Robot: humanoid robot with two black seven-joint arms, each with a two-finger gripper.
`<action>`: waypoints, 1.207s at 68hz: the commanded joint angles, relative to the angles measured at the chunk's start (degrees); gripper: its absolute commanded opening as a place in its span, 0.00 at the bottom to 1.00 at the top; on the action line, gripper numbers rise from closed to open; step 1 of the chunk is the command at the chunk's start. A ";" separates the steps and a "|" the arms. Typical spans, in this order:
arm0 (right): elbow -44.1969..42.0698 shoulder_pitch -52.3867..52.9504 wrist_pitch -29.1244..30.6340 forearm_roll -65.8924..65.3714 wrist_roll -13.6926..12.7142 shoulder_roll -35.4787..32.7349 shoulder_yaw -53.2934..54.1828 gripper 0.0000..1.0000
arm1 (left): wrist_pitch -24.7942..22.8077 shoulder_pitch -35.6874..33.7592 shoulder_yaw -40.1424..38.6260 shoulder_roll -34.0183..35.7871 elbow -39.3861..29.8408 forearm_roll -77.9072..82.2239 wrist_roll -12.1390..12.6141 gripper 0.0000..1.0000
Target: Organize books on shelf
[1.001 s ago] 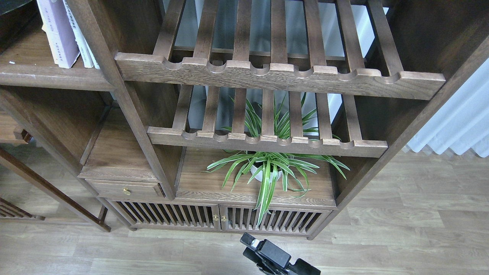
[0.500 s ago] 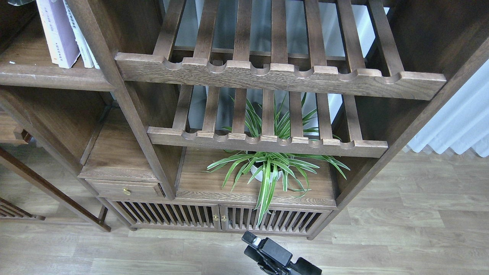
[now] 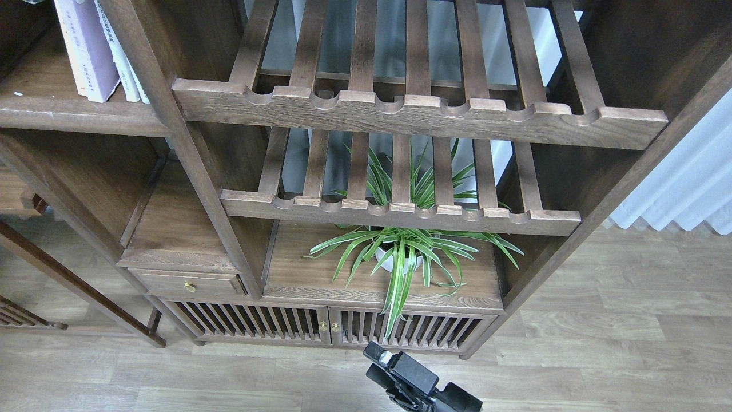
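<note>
Right end effector point(image 3: 382, 361) at about the same height as before, finger state unclear, books point(image 3: 97, 48) unmoved on shelf point(image 3: 68, 114)

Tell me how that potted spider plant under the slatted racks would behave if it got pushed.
The spider plant probably tips rather than slides: its small white pot sits under a wide spread of leaves. The leaves look floppy, several drooping past the wooden board, so they would likely bend and snag. The pot may be breakable.

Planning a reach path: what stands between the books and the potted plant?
In the head view, a wooden upright post separates the books from the potted plant.
</note>
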 commanded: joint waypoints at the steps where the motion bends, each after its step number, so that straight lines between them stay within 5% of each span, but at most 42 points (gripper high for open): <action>1: -0.04 -0.06 0.00 0.18 0.01 0.35 0.00 1.00 | 0.00 1.03 -0.24 -0.02 -0.07 0.00 -0.62 0.02; 62: -0.04 -0.24 0.00 0.80 0.10 0.62 0.08 1.00 | 0.00 14.82 -9.03 -3.45 -4.99 0.53 -2.46 0.01; 82: 0.14 -0.24 0.00 1.15 0.10 0.71 -0.09 1.00 | 0.00 11.49 -7.36 -3.71 -2.27 0.88 -3.25 0.01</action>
